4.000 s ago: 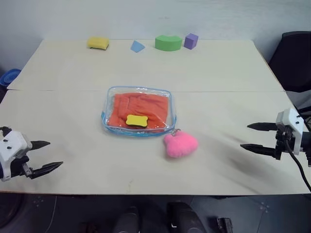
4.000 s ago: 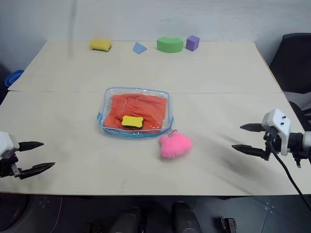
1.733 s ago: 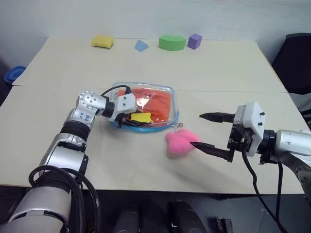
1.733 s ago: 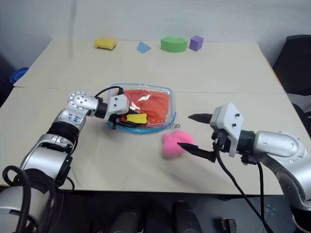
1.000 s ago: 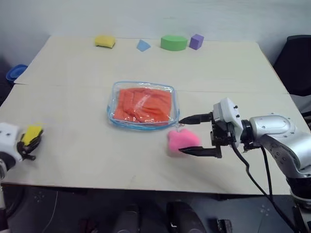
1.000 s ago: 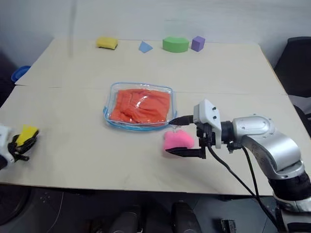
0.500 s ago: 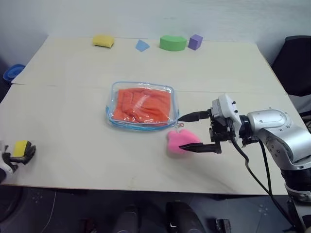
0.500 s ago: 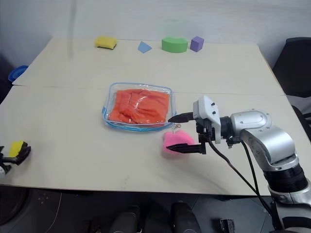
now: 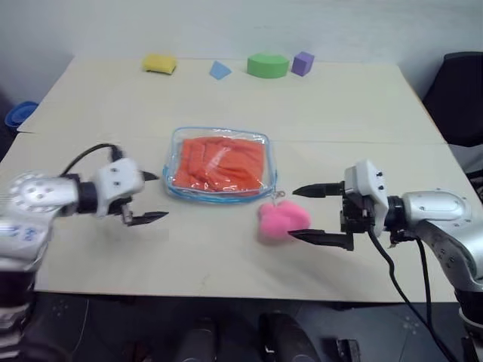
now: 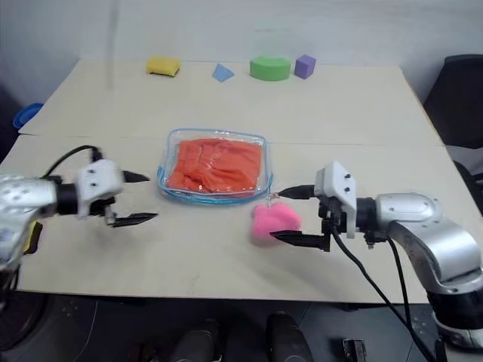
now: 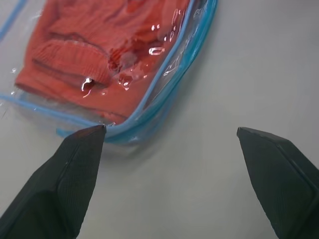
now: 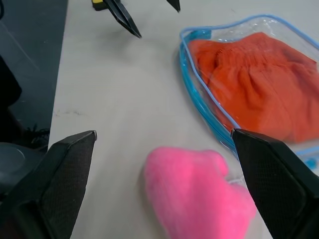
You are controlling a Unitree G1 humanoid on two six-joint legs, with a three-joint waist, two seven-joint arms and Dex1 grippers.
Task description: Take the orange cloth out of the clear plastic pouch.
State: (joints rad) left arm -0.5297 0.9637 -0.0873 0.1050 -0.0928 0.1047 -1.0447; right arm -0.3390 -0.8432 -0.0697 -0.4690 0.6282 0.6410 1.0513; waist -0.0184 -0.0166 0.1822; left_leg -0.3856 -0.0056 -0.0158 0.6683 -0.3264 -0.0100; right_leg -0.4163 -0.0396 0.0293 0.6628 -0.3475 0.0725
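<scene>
The clear plastic pouch (image 9: 219, 197) with light blue edging lies flat mid-table, the orange cloth (image 9: 223, 162) folded inside it. Its pink pompom (image 9: 281, 220) rests on the table by the pouch's near right corner. My left gripper (image 9: 161, 197) stands open just left of the pouch, pointing at it with nothing between its fingers. In the left wrist view the pouch's edge (image 11: 164, 84) and the cloth (image 11: 89, 55) lie just ahead of the open gripper (image 11: 169, 132). My right gripper (image 9: 293, 213) is open, its fingertips either side of the pompom (image 12: 199, 189).
Along the table's far edge sit a yellow sponge (image 9: 158, 63), a blue wedge (image 9: 219, 71), a green block (image 9: 267, 65) and a purple cube (image 9: 303, 62). A small yellow piece (image 10: 30, 235) lies near the left edge. A black chair (image 9: 460, 90) stands at right.
My left arm has swung in from the table's near left corner to the pouch's left side, and its gripper now stands open without the yellow piece. The right gripper has drawn back slightly.
</scene>
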